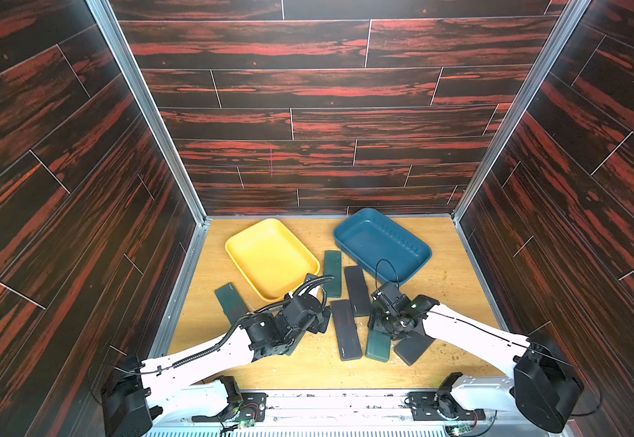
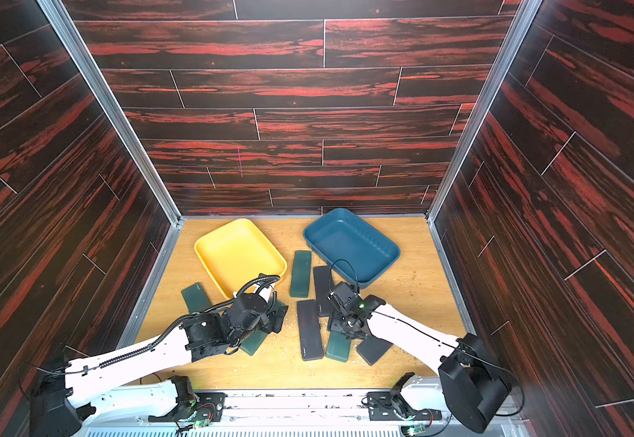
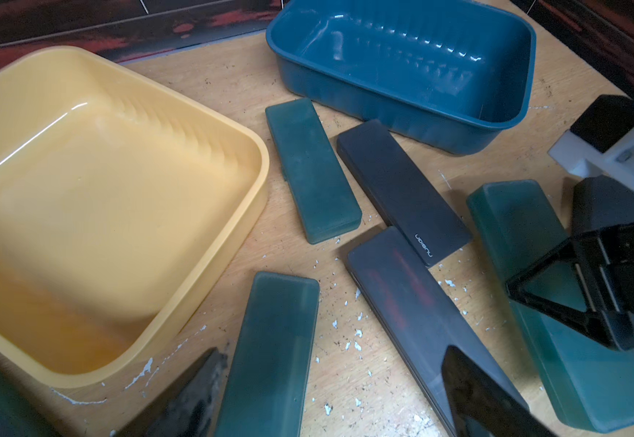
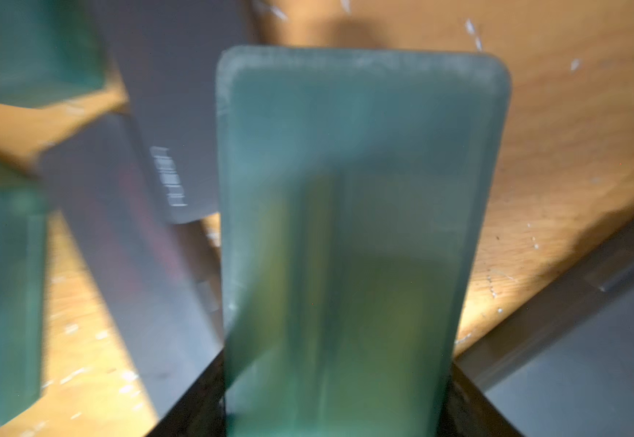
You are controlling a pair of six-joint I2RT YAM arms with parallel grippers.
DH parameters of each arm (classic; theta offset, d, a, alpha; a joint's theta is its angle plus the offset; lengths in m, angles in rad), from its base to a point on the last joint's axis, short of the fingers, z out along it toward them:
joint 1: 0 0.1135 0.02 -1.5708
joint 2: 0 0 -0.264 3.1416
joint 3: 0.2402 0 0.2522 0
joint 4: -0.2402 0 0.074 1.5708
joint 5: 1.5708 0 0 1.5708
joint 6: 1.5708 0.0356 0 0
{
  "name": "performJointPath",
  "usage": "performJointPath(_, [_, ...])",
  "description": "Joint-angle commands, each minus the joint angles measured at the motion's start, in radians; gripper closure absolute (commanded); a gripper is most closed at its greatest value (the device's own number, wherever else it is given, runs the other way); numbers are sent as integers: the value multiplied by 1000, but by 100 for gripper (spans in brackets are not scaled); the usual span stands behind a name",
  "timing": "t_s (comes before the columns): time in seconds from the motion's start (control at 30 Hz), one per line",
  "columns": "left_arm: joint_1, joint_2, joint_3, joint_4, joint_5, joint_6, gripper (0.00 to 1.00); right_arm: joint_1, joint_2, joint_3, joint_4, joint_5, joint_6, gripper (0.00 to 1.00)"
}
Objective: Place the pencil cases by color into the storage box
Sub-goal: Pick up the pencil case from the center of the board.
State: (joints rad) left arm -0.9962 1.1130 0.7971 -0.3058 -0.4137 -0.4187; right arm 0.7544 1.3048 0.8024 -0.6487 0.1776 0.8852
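Several flat pencil cases, dark green and matte black, lie scattered on the wooden table in front of a yellow storage box [image 1: 270, 257] and a blue one [image 1: 381, 244], both empty. My right gripper [image 4: 338, 408] is shut on a green pencil case [image 4: 361, 170], low at the front right in both top views [image 1: 378, 348] [image 2: 338, 348]. My left gripper [image 3: 332, 352] hangs open well above the table. A green case [image 3: 270, 352] lies by one of its fingers and a black case [image 3: 410, 302] by the other. Loose cases include a green one [image 1: 332, 272] and a black one [image 1: 357, 289].
Another green case [image 1: 230, 302] lies left of the left arm, and a black case [image 1: 414, 348] lies partly under the right arm. Dark wood-pattern walls close in the table on three sides. White flecks litter the table top [image 3: 357, 340].
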Motion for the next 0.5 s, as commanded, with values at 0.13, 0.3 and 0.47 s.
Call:
performJointPath(0.13, [-4, -70, 41, -7, -56, -7, 9, 14, -41, 157, -70, -9, -52, 46])
performJointPath(0.3, [-2, -77, 73, -47, -111, -18, 9, -14, 7, 296, -60, -2, -101, 46])
performJointPath(0.47, [4, -56, 105, -78, -142, -31, 9, -84, 130, 462, 45, -57, -139, 46])
